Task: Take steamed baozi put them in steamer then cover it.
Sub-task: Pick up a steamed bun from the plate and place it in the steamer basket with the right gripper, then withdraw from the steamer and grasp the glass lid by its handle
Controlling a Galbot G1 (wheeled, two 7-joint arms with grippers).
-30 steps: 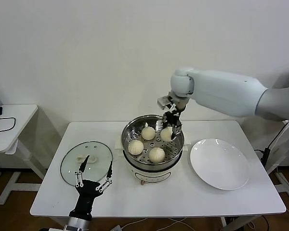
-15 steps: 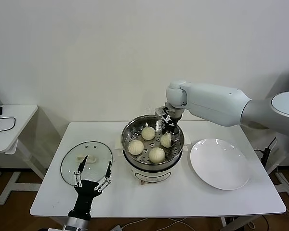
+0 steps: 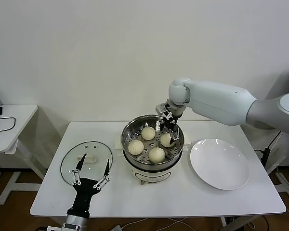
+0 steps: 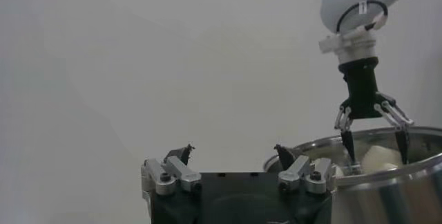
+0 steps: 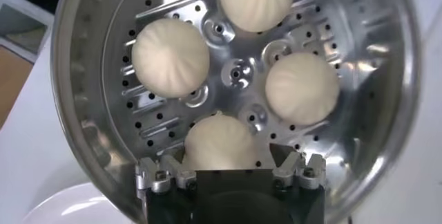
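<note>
The left gripper (image 3: 91, 170) hovers with fingers spread over the near edge of the glass lid (image 3: 86, 161) on the table (image 3: 183, 197). In the steamer (image 3: 152, 155) lie four steamed baozi (image 3: 156, 154). The right gripper (image 3: 167, 128) hangs above one bun, fingers spread apart. A white plate (image 3: 220, 163) lies rightmost.

- Right gripper (image 5: 231, 151) hangs right over one baozi (image 5: 217, 141), its body covering that bun's near side in the right wrist view.
- Steamer (image 4: 387, 151) runs off the left wrist picture's edge; just part of its rim shows.
- Left gripper (image 3: 91, 169) overlaps the glass lid (image 3: 86, 161), masking the near edge.
</note>
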